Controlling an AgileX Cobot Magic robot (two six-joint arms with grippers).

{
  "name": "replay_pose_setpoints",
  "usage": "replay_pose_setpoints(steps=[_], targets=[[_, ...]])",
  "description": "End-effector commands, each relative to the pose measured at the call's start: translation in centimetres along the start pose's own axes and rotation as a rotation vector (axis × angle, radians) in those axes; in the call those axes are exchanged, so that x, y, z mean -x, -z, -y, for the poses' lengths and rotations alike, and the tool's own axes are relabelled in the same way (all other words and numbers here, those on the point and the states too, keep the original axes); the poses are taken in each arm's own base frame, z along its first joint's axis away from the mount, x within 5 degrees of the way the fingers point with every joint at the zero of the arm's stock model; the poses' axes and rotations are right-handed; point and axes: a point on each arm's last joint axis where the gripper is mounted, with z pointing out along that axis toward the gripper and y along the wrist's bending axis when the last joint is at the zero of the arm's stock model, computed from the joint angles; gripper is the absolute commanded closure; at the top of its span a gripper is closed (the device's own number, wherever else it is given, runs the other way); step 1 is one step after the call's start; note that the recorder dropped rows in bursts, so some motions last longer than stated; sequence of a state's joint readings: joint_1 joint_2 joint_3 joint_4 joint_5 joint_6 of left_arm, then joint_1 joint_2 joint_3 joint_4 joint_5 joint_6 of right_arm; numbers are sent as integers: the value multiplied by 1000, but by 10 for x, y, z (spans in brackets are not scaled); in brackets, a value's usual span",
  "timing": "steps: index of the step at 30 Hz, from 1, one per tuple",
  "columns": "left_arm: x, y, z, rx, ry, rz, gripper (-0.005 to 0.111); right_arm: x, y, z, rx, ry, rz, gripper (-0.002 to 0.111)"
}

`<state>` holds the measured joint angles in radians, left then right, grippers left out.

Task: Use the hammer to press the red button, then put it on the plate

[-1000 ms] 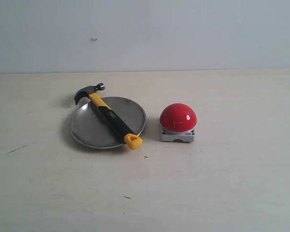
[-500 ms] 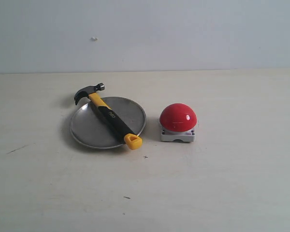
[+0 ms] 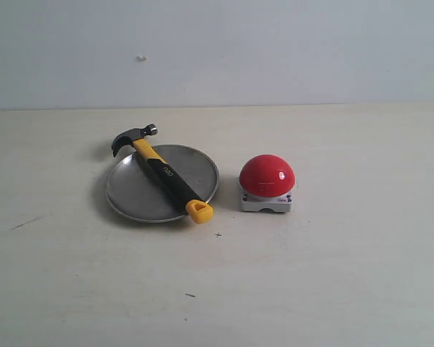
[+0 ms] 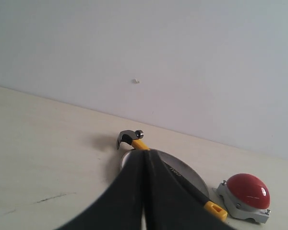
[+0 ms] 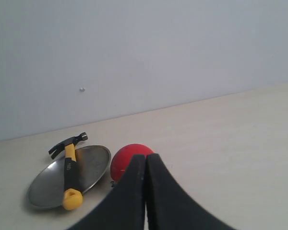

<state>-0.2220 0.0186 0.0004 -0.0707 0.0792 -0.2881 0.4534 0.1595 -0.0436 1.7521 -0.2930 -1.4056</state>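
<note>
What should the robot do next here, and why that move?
Probably open the left gripper and reach toward the hammer handle. Its jaws are shut and hold nothing, well short of the hammer, which lies across the plate on that arm's side, beside the red button. Whether the button was already pressed cannot be told.

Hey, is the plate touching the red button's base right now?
Apart. The exterior view shows a strip of bare table between the rim of the plate and the base of the red button.
</note>
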Motion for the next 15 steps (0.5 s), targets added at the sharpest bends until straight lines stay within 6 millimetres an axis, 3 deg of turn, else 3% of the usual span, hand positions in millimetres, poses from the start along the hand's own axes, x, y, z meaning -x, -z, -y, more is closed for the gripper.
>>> replay_pose_setpoints(steps=[1, 8, 15], targets=[[0, 1, 0, -1, 2, 5, 107, -1, 0, 2, -18, 70, 5, 108], [0, 1, 0, -1, 2, 5, 107, 0, 0, 4, -41, 72, 11, 108], [0, 1, 0, -1, 2, 5, 107, 5, 4, 18, -258, 50, 80, 108]])
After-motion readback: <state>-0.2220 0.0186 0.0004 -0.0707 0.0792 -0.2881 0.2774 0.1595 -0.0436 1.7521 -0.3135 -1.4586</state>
